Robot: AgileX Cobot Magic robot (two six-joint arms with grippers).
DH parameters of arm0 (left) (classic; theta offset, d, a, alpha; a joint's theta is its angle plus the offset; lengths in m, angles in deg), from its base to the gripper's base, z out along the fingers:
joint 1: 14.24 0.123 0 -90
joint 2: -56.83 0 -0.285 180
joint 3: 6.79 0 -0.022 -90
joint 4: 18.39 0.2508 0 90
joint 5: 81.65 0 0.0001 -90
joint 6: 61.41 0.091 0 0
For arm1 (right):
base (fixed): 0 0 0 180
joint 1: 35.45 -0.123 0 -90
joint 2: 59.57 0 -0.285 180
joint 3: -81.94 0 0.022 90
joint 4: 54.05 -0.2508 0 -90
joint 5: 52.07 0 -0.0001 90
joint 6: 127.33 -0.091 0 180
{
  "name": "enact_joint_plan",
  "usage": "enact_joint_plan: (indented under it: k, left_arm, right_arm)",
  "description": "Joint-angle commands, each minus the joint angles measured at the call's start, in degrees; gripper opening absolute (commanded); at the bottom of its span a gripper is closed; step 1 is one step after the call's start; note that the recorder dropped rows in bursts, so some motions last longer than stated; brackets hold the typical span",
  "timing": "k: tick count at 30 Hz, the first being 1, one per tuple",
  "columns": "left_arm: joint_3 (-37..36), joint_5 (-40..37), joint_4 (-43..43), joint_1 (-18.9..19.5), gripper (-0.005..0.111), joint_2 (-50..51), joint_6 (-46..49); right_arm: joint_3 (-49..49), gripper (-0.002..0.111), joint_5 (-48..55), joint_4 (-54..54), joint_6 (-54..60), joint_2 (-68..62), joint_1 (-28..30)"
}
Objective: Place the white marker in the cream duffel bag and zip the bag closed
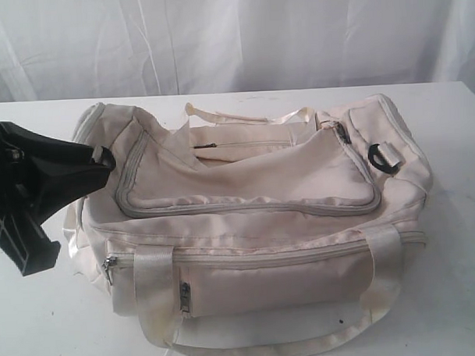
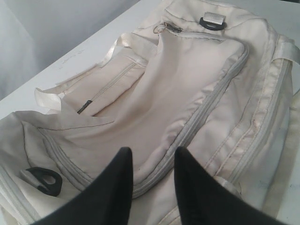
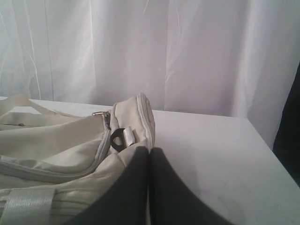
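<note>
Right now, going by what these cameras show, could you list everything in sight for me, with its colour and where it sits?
cream duffel bag: one, cream with grey zips, lying across the middle of the table.
handles: two, pale webbing, one down the bag's front and onto the table, one behind the bag.
strap rings: two, black, one at each end of the bag.
table: one, white, under the bag.
curtain: one, white, behind the table.
left tool: one, black, fingers apart, at the bag's left end.
right tool: one, black, fingers shut together, by the bag's right end.
</note>
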Motion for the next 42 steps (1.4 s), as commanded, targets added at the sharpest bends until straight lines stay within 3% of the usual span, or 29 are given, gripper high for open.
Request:
enact_joint_plan:
  k: [1,7,42]
  left_arm:
    - [-0.36,-0.40,-0.90,-0.25,0.036,-0.41,-0.28]
    - [-0.36,-0.40,-0.90,-0.25,0.036,-0.41,-0.28]
    - [-0.36,1.15,0.17,-0.25,0.036,-0.41,-0.28]
  right_arm:
    - [0.25,0.000,4.29,0.58,-0.09,3.58,0.28]
    - [0.25,0.000,9.00,0.58,-0.42,7.31,0.28]
    - [0.25,0.000,9.00,0.41,-0.50,7.31,0.28]
